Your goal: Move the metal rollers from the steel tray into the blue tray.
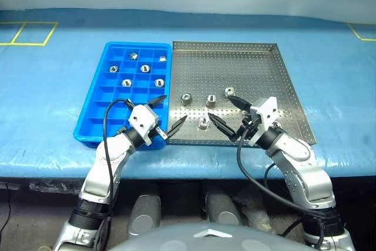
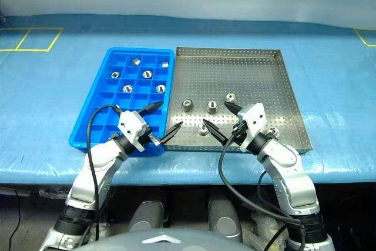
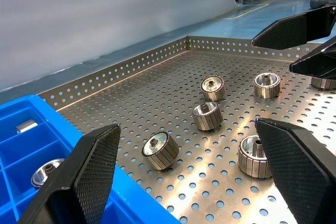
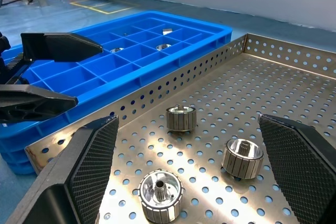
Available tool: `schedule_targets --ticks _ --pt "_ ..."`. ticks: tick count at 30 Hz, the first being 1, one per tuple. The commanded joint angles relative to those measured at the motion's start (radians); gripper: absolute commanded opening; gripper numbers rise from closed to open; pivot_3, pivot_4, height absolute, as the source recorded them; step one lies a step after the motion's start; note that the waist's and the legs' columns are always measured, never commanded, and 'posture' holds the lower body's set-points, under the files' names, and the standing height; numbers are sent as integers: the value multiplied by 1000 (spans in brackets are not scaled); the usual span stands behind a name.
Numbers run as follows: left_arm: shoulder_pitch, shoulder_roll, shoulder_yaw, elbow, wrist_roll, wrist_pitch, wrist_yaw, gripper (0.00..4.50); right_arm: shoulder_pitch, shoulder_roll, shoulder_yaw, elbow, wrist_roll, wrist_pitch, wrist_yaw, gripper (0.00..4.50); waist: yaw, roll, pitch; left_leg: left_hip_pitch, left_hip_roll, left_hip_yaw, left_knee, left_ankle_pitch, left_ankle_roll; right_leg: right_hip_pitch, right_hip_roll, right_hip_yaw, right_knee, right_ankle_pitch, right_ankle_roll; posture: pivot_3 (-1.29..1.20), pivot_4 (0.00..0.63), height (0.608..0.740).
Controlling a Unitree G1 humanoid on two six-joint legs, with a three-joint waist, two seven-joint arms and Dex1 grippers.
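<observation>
left eye view: both tools, left tool (image 1: 164, 113) and right tool (image 1: 227, 111), hang spread and empty. six rollers (image 1: 203, 123) sit in the steel tray (image 1: 282, 74), six in the blue tray (image 1: 91, 119). best straddle the nearest roller squarely, then pinch.

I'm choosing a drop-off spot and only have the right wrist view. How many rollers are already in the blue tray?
Observer: Six metal rollers sit in the blue tray, all in its three far rows.
Operator: Any free compartments closer to us?
Observer: Yes, the near rows by the open left gripper hold nothing.
Operator: Is there a roller in the steel tray beyond my frame?
Observer: Another roller lies on the steel tray, right by the farther fingertip of the right gripper.
</observation>
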Motion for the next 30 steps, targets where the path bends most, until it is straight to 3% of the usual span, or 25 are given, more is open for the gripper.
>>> schedule_targets --ticks 1,18,30 --pt "-9 5 0 -32 -2 2 -3 4489 -5 6 1 -36 3 -16 -3 4500 0 0 0 0 0 0 0 0 0 0 0 0 0 0 0 -57 150 740" --pt "-42 -3 13 -52 -33 76 1 4489 18 12 14 -46 -8 -15 -15 4500 0 0 0 0 0 0 0 0 0 0 0 0 0 0 0 -64 150 740" --pt "-274 14 -6 -21 -28 376 9 4489 62 31 9 -62 -20 -32 -58 4500 -23 0 0 0 0 0 2 0 0 1 0 0 0 1 2 -114 150 740"
